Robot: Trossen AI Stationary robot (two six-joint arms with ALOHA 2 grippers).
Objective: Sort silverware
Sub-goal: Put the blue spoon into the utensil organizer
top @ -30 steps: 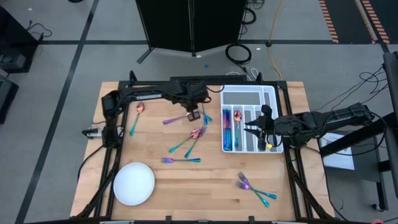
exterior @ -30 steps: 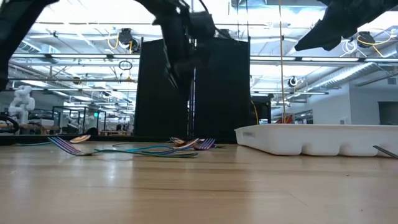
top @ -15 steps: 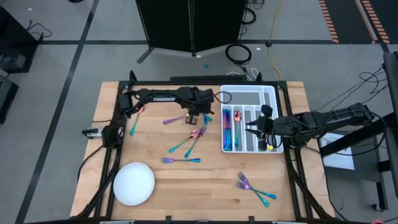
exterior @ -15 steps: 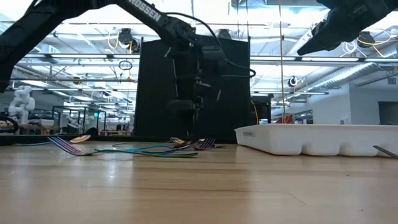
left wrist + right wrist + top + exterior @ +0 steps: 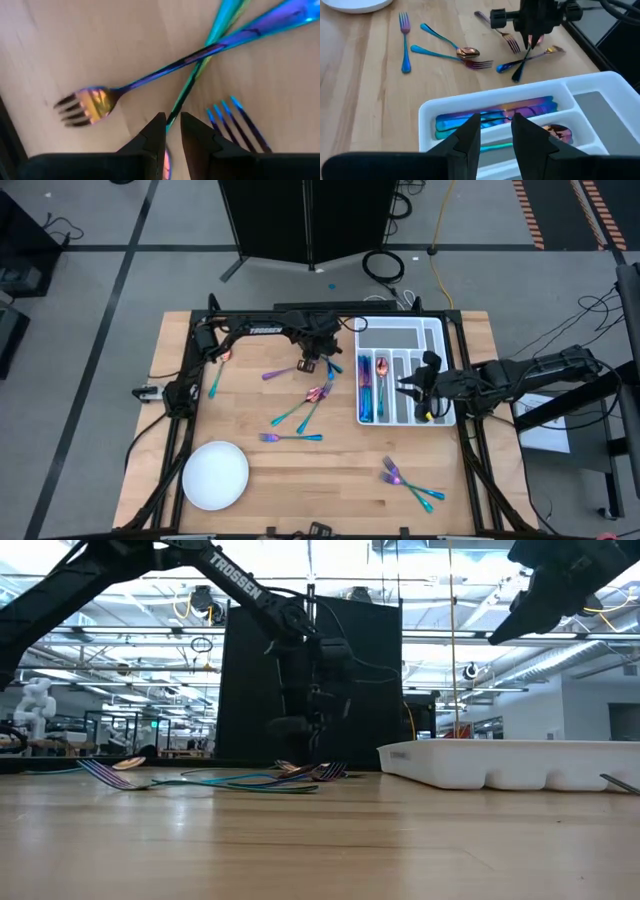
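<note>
Iridescent silverware lies scattered on the wooden table: a cluster [image 5: 300, 408] left of the white divided tray [image 5: 400, 326], one fork [image 5: 292, 438], two forks [image 5: 408, 482] at the near right, and a spoon [image 5: 222, 358] at the far left. A few pieces [image 5: 368, 392] lie in the tray. My left gripper [image 5: 312, 366] points down at the cluster's far end, its fingers nearly shut over a slim teal piece [image 5: 192, 82] that lies under a gold-tined fork [image 5: 87, 105]. My right gripper [image 5: 408, 390] hovers open over the tray [image 5: 600, 82], holding nothing. My left gripper [image 5: 172, 132] comes from above, pointing down, and has one end of the slim teal piece [image 5: 172, 117] in the gap between its two fingers, not gripped. A pink glint [image 5: 166, 162] shows in the gap. The rest lies on the table under the fork's handle [image 5: 210, 47]. Whether it is a fork, spoon or knife stays hidden.
A round white plate [image 5: 215, 475] sits at the near left. A blue fork's tines [image 5: 235, 122] lie close beside my left fingers. Bare wood shows between plate and near-right forks. The tray's far compartment [image 5: 390, 337] holds nothing.
My left gripper has come down from higher above the table toward the cluster of silverware beside the tray, staying over about the same spot. The silverware on the table lies as before.
</note>
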